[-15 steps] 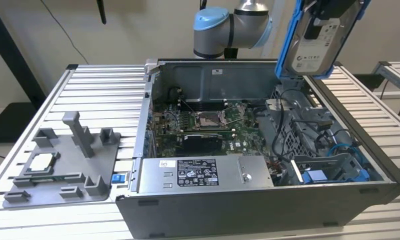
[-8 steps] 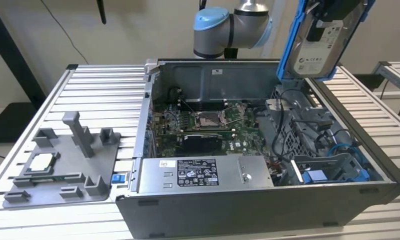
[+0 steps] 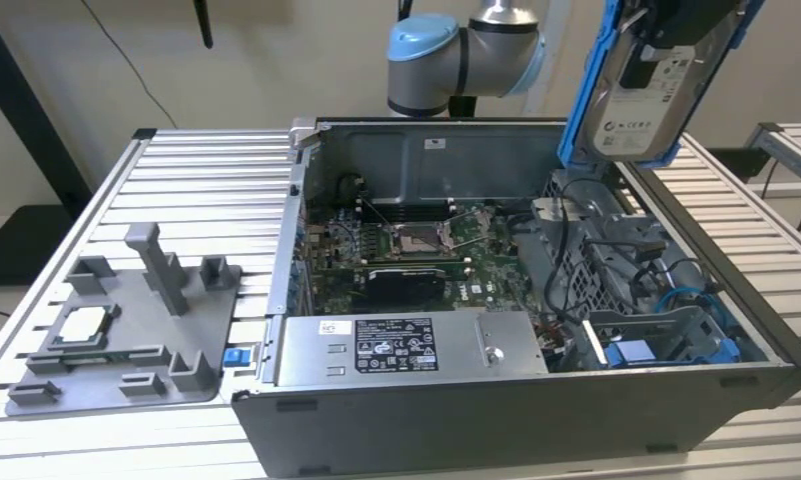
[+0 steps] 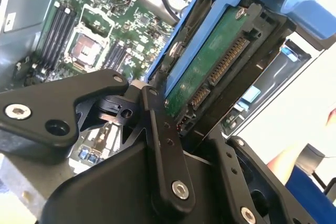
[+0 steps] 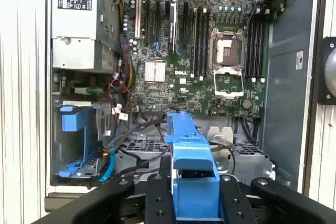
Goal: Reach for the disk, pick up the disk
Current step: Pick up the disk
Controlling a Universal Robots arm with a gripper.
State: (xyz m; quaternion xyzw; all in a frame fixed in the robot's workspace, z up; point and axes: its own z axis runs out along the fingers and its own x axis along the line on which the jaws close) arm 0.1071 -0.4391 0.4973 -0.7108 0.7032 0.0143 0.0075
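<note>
So at this point I had the disk (image 3: 636,95) clamped in my gripper (image 5: 195,195), jaws closed tight on its blue rails, and it was hanging in the air well above the open computer case (image 3: 507,420), toward the far end on the exterior view's right. It was tilted, label side facing the camera there, with the blue rail running up its left edge.

In the second wrist view the disk (image 4: 220,61) showed its green circuit board and connector strip, sitting between my black fingers (image 4: 163,145), with the blue frame wrapped around it. In the first wrist view the blue rail end (image 5: 191,156) stuck out straight from between my fingers (image 5: 157,198), pinned on both sides.

Below me the case lay open on a slatted metal table (image 3: 200,180). Inside I could see the green motherboard (image 5: 210,51) with its bare processor socket (image 5: 227,56), the grey power supply (image 3: 407,345) along the near wall, and a bunch of loose cables (image 5: 118,135). A blue drive bay (image 5: 79,140) sat in the near corner on the exterior view's right, beside the power supply.

Off to the exterior view's left, a grey plastic holder tray (image 3: 127,330) rested on the table, close beside the case, with a small square silver chip (image 3: 80,325) lying on it.
</note>
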